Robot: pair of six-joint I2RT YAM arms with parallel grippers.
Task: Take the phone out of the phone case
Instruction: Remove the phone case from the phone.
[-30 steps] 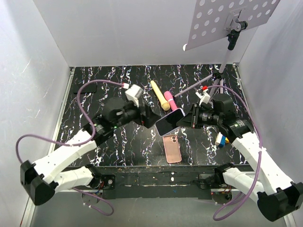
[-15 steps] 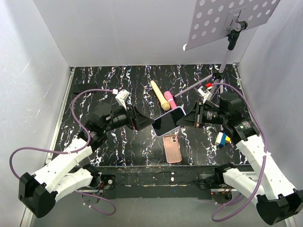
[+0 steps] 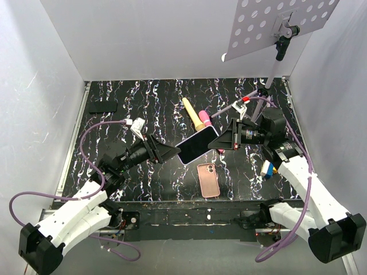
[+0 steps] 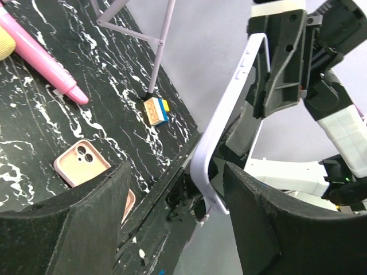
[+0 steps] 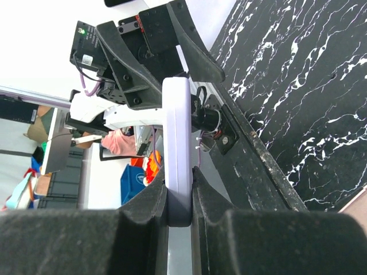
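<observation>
The phone [image 3: 198, 145], lavender-edged with a dark screen, hangs bare in the air above the table's middle. My right gripper [image 3: 222, 140] is shut on its right end; the right wrist view shows both pads pressed on the phone's edge [image 5: 176, 143] at the gripper [image 5: 179, 212]. My left gripper [image 3: 171, 152] is open at the phone's left end. In the left wrist view the gripper [image 4: 178, 217] has wide-spread fingers with the phone's end [image 4: 229, 120] between them, untouched. The salmon-pink phone case [image 3: 208, 179] lies empty on the table below, and also shows in the left wrist view [image 4: 83, 163].
A yellow stick [image 3: 194, 114] and a pink marker [image 3: 207, 122] lie behind the phone. A second dark phone [image 3: 103, 106] lies at the back left. A coloured block [image 3: 267, 168] sits by the right arm. A stand with a perforated plate [image 3: 275, 23] rises at the back right.
My left arm has drawn back toward the near left and its jaws have partly closed toward the phone. The right gripper keeps the phone, now shifted slightly left.
</observation>
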